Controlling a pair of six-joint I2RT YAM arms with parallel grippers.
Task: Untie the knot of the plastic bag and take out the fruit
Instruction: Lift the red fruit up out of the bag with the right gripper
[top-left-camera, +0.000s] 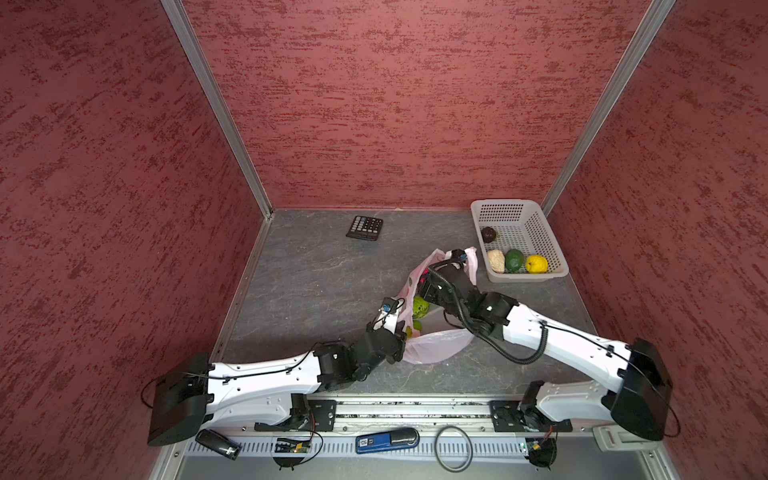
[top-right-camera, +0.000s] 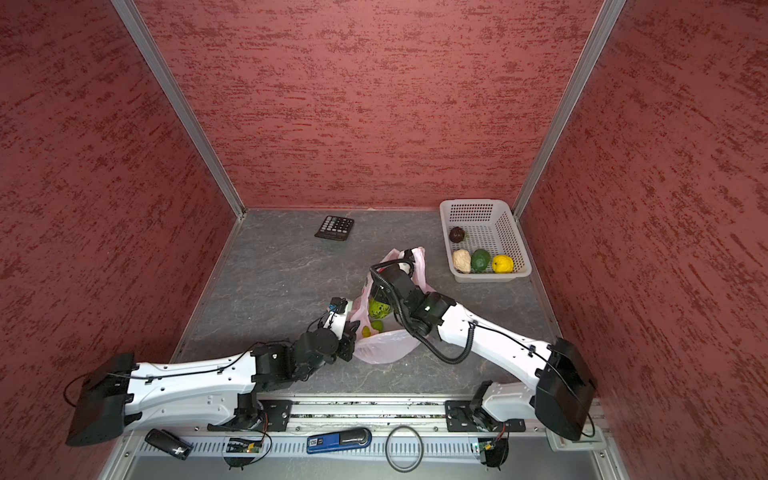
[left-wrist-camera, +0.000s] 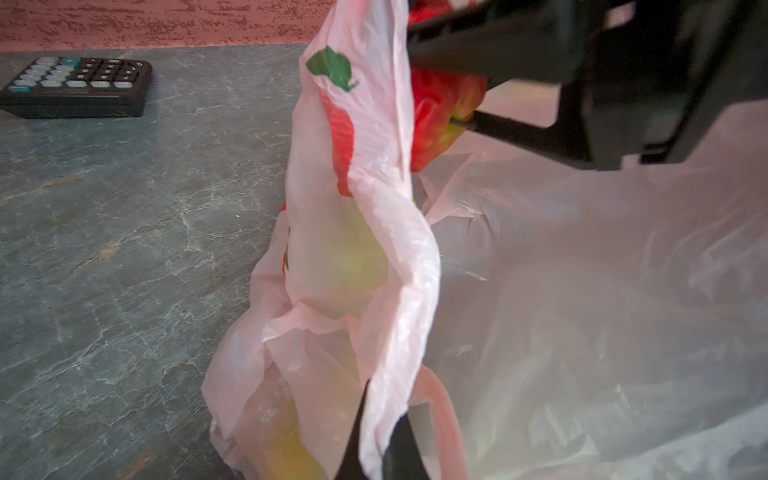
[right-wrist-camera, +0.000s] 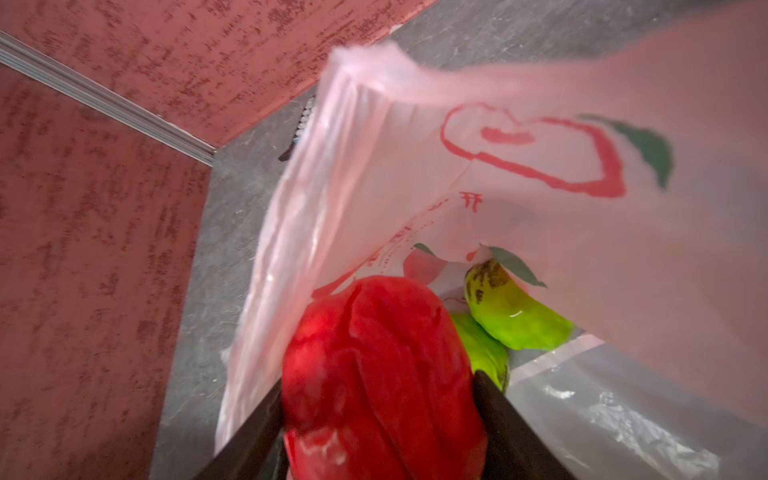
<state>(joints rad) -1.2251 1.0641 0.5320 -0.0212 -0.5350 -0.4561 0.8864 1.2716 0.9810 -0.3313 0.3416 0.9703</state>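
Four fruit (top-left-camera: 515, 260) are in the basket (top-left-camera: 544, 243). The right tool (right-wrist-camera: 380, 382) grips a red fruit (right-wrist-camera: 374, 332), and the left tool (left-wrist-camera: 376, 432) pinches the plastic bag (left-wrist-camera: 582, 311). Green fruit (right-wrist-camera: 515, 320) lie inside.

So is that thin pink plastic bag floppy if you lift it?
Probably very floppy: the thin pink plastic bag hangs in wrinkled folds from the left tool. Likely light too, since its see-through film sags.

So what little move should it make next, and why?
Probably lift the right gripper straight up. It is closed on the red fruit inside the plastic bag, whose edge the left gripper pinches open, and the white basket beside it already holds four fruits.
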